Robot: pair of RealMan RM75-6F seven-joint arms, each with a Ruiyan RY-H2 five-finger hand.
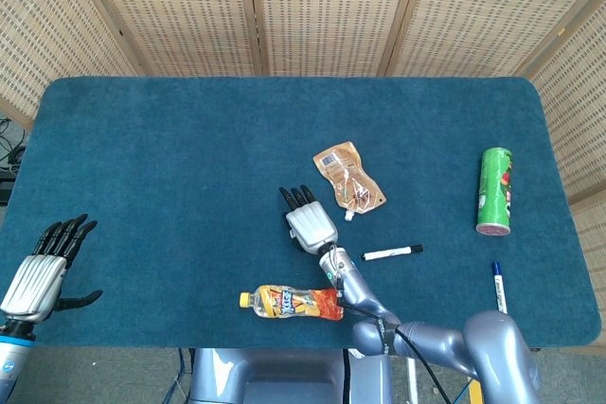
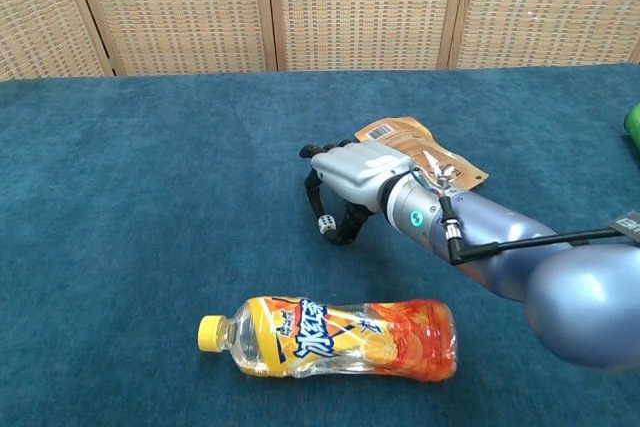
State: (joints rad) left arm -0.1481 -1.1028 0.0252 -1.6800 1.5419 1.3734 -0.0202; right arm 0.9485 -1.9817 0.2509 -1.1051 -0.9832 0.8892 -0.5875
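The right hand (image 2: pixel 352 175) hovers low over the middle of the blue carpeted surface (image 1: pixel 170 158), palm down, its dark fingers (image 2: pixel 312 187) arched around a small white die (image 2: pixel 326 226). The die sits on the surface directly under the fingertips; whether it is pinched between thumb and finger or only caged by them cannot be told from either view. It has no long axis, so what matters is that it lies straight below the curled fingers, on the left side of the palm in the chest view.

The left hand (image 1: pixel 43 267) is held raised above the near-left edge of the surface, fingers spread and holding nothing, well apart from the die; the right hand is much the nearer.

Just beyond the right hand lies a flat tan foil pouch (image 1: pixel 347 177). Nearer lies a clear plastic bottle with an orange label (image 2: pixel 335 337), on its side. To the right are a white marker (image 1: pixel 392 253), a green cylindrical can (image 1: pixel 494 190) and a blue-capped pen (image 1: pixel 498 286).
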